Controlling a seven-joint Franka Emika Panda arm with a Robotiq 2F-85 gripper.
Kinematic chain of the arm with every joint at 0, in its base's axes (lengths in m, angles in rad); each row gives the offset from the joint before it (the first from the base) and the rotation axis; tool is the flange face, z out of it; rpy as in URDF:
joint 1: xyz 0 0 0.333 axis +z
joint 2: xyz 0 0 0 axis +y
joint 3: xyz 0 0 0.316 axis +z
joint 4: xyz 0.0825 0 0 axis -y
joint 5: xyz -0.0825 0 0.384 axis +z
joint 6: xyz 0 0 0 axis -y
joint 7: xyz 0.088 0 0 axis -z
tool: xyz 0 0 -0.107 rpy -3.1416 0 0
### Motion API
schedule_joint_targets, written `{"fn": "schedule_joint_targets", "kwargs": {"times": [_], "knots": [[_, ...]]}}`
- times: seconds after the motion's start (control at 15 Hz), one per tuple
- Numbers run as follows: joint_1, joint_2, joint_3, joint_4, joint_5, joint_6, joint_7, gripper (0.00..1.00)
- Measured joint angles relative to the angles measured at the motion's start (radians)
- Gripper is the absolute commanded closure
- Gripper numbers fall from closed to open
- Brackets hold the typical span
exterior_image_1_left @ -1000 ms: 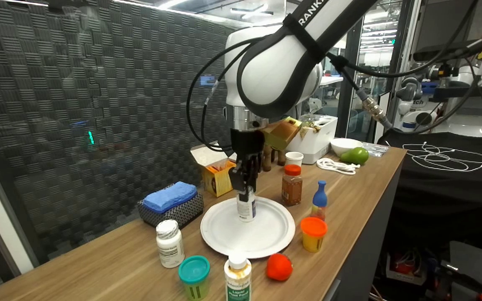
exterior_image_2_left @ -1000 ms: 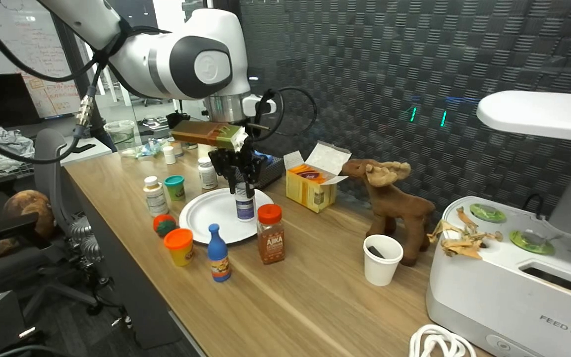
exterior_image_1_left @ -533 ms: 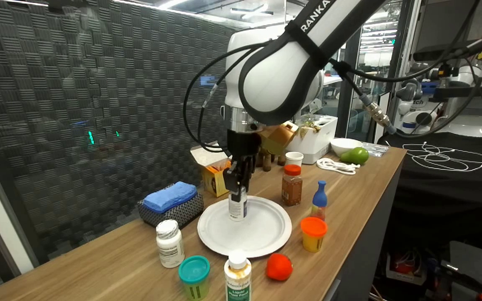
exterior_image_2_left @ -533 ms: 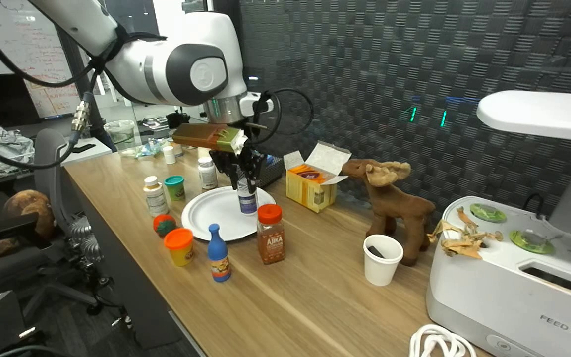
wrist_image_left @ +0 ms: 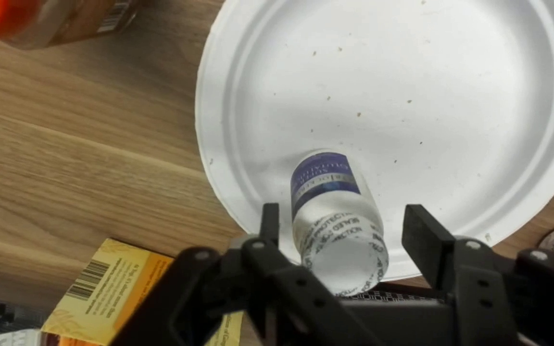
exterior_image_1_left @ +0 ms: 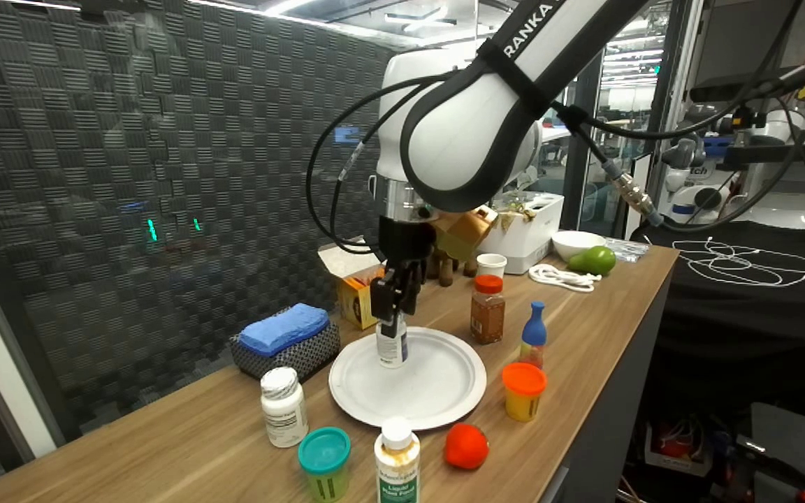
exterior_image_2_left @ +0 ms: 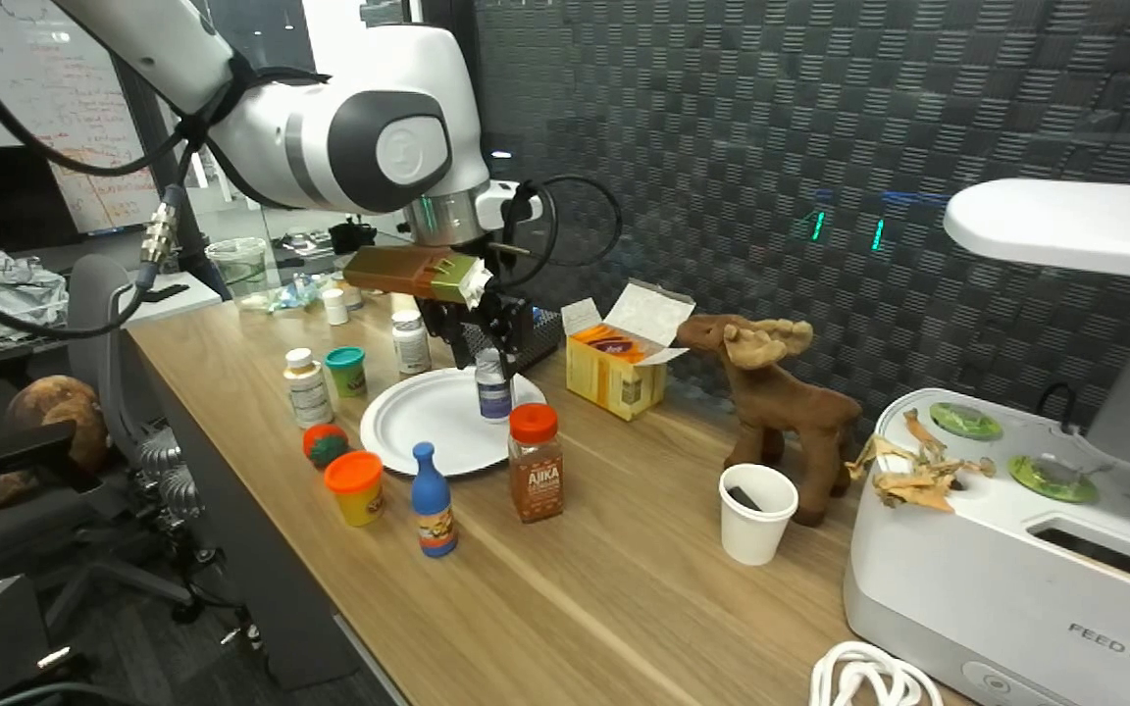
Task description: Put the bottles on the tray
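Standing upright on the round white tray point(wrist_image_left: 387, 79), a purple-labeled white bottle point(wrist_image_left: 337, 209) shows between the spread fingers point(wrist_image_left: 426, 247), with gaps visible on either side.

In an exterior view, left of centre, a cloth point(exterior_image_1_left: 285, 328) lies on a box point(exterior_image_1_left: 305, 358); low in the frame, just right of centre, sits a red ball point(exterior_image_1_left: 466, 447). Further right, at mid-height, a fruit point(exterior_image_1_left: 595, 260) rests just beside a bowl point(exterior_image_1_left: 574, 243). In an exterior view, just right of centre, stands an open carton point(exterior_image_2_left: 609, 384), which the wrist view shows at lower left. To its right a toy moose point(exterior_image_2_left: 786, 422) stands behind a cup point(exterior_image_2_left: 757, 529). A planter point(exterior_image_2_left: 1006, 588) marked "FEED ME!" fills the lower right, dry leaves point(exterior_image_2_left: 923, 471) on top, a cord point(exterior_image_2_left: 859, 652) at the bottom edge.
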Motion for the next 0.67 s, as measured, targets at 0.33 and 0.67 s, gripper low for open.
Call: {"fn": "schedule_joint_targets", "kwargs": {"times": [0.33,0.67], "knots": [[-0.008,-0.043,-0.025,-0.007,0.000,-0.005,0.007,0.00],[-0.025,-0.164,-0.109,-0.079,-0.033,-0.038,0.097,0.00]]}}
